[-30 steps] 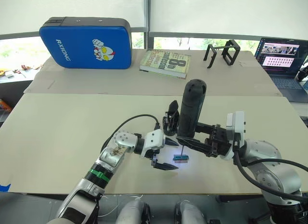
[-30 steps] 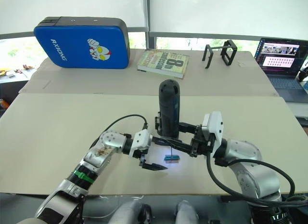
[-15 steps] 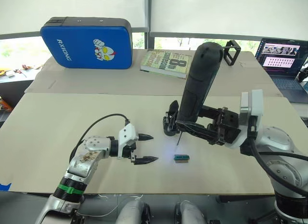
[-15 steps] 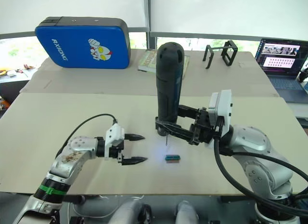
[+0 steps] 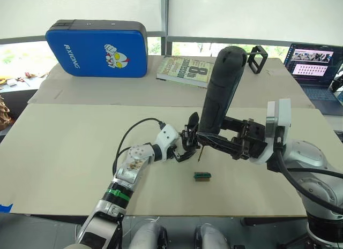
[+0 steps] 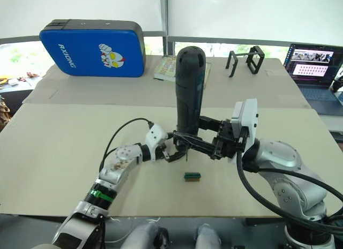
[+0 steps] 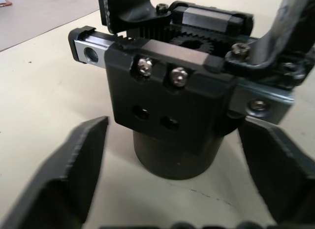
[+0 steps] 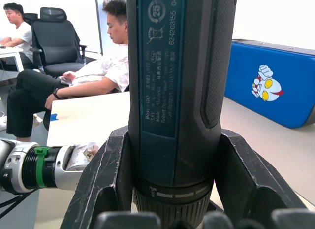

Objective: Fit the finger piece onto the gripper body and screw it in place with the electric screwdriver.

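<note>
Broad beige worktop, carrying a blue case at the far left, a book beside it, black frame brackets further right and a laptop at the far right corner. Nearer the middle, a screwdriver, tall and dark, tilted slightly from upright, clamped low on its barrel by the right hand, fingers pressed on both sides as seen in the right wrist view; thin bit pointing down, tip hanging well above the worktop. Just beside the bit, to its left, the gripper body, standing on its round base on the worktop, with screws, a gear and linkage parts on top. Left hand reaching in at that body, fingers spread apart on either side of the base, not touching it in the left wrist view. Nearer the front edge, a small green-and-black block lying flat, apart from both hands. Finger piece not made out apart from the assembly. Two seated people in the right wrist view, beyond the worktop.
</note>
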